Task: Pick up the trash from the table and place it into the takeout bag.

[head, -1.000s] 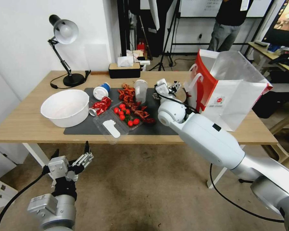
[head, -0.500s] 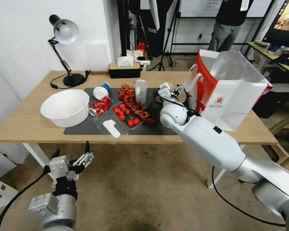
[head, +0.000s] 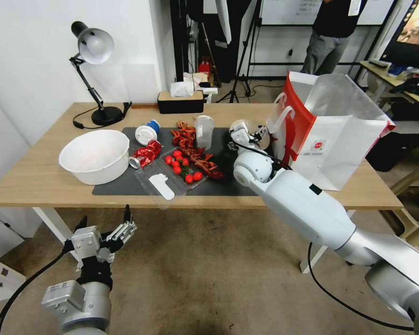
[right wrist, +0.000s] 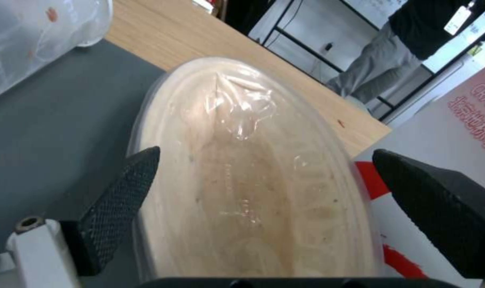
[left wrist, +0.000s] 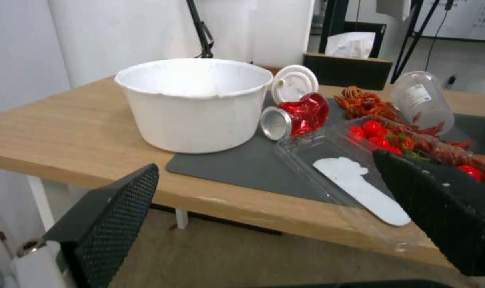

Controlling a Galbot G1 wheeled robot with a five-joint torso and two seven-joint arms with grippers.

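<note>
My right gripper point(head: 255, 132) reaches over the right end of the dark mat point(head: 121, 185), open around a beige paper bowl point(right wrist: 253, 192) covered with clear film. One finger point(right wrist: 125, 192) sits at the bowl's rim; the other stands clear of it. The takeout bag point(head: 333, 135) stands upright and open just right of the bowl. More trash lies on the mat: a crushed red can point(head: 145, 154), a blue-and-white lidded cup point(head: 146, 133) on its side, and a clear plastic cup point(head: 204, 131). My left gripper point(head: 104, 217) is held open in front of the table's point(head: 32, 181) front edge.
A large white bowl point(head: 95, 156) sits at the mat's left end. A clear clamshell with cherry tomatoes point(head: 182, 168) and red crayfish shells point(head: 191, 144) fill the mat's middle. A desk lamp point(head: 93, 51) and a tissue box point(head: 180, 101) stand at the back.
My right arm has shifted a little to the right, toward the takeout bag, and the bowl shows more clearly at the gripper. The left arm has stayed put.
</note>
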